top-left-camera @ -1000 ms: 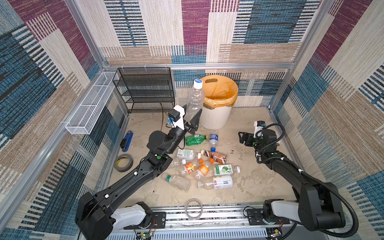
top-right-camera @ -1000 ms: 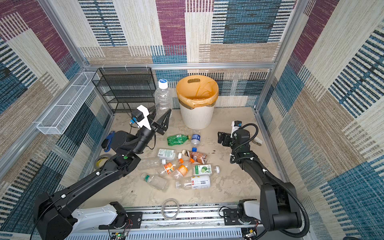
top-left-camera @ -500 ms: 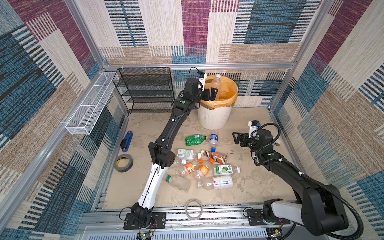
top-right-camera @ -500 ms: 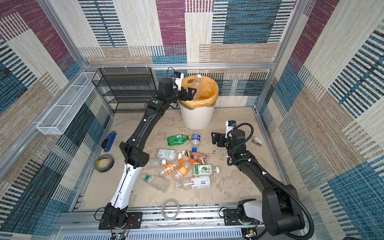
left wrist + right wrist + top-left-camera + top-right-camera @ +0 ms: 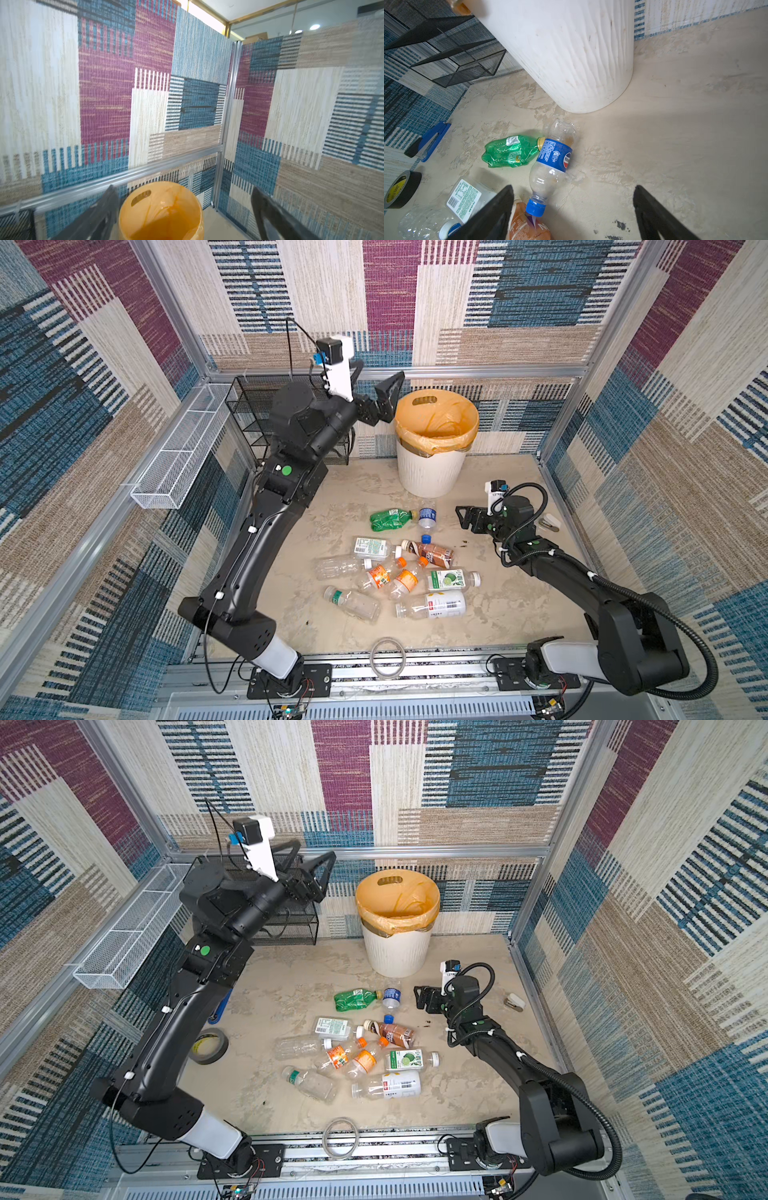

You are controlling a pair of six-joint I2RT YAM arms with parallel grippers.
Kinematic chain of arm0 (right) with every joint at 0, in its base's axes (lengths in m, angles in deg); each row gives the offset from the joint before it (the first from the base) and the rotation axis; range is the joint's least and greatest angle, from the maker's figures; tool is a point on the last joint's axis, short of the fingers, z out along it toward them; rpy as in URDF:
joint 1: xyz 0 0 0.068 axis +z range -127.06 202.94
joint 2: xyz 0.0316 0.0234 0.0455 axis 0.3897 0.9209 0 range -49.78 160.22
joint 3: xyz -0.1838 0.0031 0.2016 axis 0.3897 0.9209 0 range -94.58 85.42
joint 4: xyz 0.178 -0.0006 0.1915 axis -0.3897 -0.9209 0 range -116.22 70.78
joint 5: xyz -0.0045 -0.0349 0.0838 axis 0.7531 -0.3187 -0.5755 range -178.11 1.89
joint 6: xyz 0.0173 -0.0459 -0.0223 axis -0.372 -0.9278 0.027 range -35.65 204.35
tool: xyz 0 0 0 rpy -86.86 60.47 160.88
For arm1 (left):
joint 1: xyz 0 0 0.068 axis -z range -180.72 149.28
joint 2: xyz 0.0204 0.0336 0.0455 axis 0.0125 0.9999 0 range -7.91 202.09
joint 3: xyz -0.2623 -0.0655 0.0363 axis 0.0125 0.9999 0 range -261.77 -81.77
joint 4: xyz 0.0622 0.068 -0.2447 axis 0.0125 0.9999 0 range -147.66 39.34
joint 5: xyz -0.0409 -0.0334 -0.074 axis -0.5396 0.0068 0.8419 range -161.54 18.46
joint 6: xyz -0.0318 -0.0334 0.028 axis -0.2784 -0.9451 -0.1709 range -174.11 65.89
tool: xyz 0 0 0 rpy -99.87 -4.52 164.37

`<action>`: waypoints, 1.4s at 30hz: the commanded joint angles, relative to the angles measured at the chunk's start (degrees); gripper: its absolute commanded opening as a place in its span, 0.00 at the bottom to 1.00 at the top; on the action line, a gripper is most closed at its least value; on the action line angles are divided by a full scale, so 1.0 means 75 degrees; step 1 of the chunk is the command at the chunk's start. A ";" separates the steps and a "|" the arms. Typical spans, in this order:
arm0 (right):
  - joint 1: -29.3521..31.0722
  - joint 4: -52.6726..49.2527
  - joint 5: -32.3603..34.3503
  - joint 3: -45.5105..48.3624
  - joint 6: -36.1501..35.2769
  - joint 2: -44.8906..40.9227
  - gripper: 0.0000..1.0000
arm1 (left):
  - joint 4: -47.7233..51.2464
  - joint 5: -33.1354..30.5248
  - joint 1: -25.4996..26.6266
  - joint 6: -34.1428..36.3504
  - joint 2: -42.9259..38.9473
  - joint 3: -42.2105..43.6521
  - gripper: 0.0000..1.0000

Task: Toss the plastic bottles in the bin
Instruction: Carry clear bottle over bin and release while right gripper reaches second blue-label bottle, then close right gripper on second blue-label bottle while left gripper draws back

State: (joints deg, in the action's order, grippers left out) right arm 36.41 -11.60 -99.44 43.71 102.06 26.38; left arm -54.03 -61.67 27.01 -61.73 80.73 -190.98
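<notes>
Here, the left gripper (image 5: 376, 373) is seen raised high, just beside the rim of the bin (image 5: 430, 472), a round white ribbed plastic bucket w/ an orange-yellow bag as liner. Its jaws are spread wide and nothing is held btw. them. In the left wrist view, which is blurred, the lined mouth of the bin is framed by the two fingers. What lies inside the bin cannot be told. The plastic bottles (image 5: 405, 580), mostly clear w/ orange, white, brown and green labels, are found lying in a loose heap at the middle of the beige stone-look table (image 5: 353, 497), in front of the bin. The right gripper (image 5: 463, 518) is held low over the table, jaws also wide apart and empty. Near it a clear bottle w/ blue label and blue cap (image 5: 552, 160) is laid on its side, and its label is touched by the cap of a crushed green bottle (image 5: 508, 151). A black mesh shelf rack (image 5: 463, 62), a blue stapler (image 5: 433, 137) and a dark tape roll (image 5: 406, 191) are placed at the left side, well apart from the bin.
</notes>
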 commanded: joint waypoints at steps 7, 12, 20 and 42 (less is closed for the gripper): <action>0.0989 -0.1120 0.0960 -0.1189 0.0267 0.1430 0.89 | 0.1058 -0.1849 -0.0339 0.1128 -0.2673 0.3978 0.99; 0.1520 -0.1272 0.1366 -0.1831 0.0703 0.2312 0.88 | 0.2006 -0.2044 -0.0884 0.1447 -0.3434 0.5107 0.99; 0.1801 -0.1421 0.1787 -0.2772 0.1001 0.3527 0.86 | 0.1502 -0.1399 -0.1553 0.1565 -0.3619 0.6633 0.99; 0.1798 -0.1285 0.2276 -0.3264 0.1089 0.4457 0.62 | 0.1284 -0.0331 -0.1951 0.0782 -0.3077 0.6838 0.93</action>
State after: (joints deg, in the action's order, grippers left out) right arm 49.87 -22.05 -83.60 19.40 110.41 59.72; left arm -42.48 -65.17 12.43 -54.14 57.61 -139.99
